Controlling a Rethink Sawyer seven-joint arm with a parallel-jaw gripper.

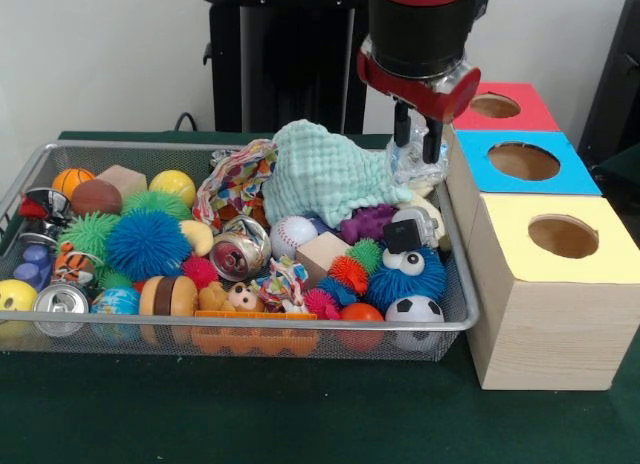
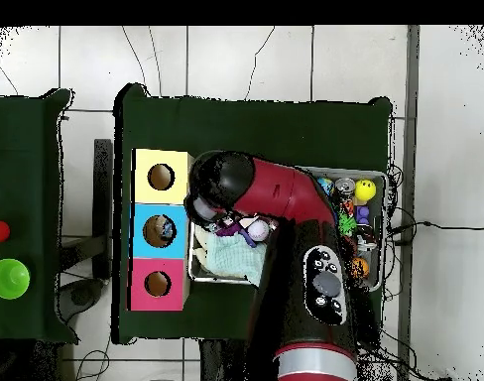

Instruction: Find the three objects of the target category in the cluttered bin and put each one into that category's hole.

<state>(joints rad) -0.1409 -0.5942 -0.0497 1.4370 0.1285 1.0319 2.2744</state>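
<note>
A big wire basket (image 1: 455, 314) fills the left and middle of the front view, and it is packed with toys. At its far left sit a yellow smiley ball (image 1: 15, 295), a silver can (image 1: 60, 302) and a small basketball (image 1: 72, 180). Next to them, moving right, are a wooden block (image 1: 123, 180), a yellow ball (image 1: 173, 186) and a big blue spiky ball (image 1: 147, 243). Near the front wall of the basket lies a toy burger (image 1: 168, 295). In the middle are a second shiny can (image 1: 241, 250), a baseball (image 1: 294, 234) and a colourful cloth (image 1: 233, 181). A soft mint green cloth (image 1: 325, 174) is heaped at the back of the basket. Toward the right side sit a purple toy (image 1: 366, 223), a blue fuzzy toy with big eyes (image 1: 408, 274) and a little soccer ball (image 1: 414, 309). The gripper (image 1: 416, 137) hangs over the back right corner of the basket, and it is clenched on a crinkly clear plastic thing (image 1: 408, 167) just above the toys. To the right of the basket stands a row of three wooden boxes, each with a round hole on top. The yellow box (image 1: 560, 236) is lowest in the picture, the blue box (image 1: 523, 161) is above it, and the red box (image 1: 497, 106) is at the top. In the overhead view something small shows inside the blue box's hole, but I cannot tell what it is.
</note>
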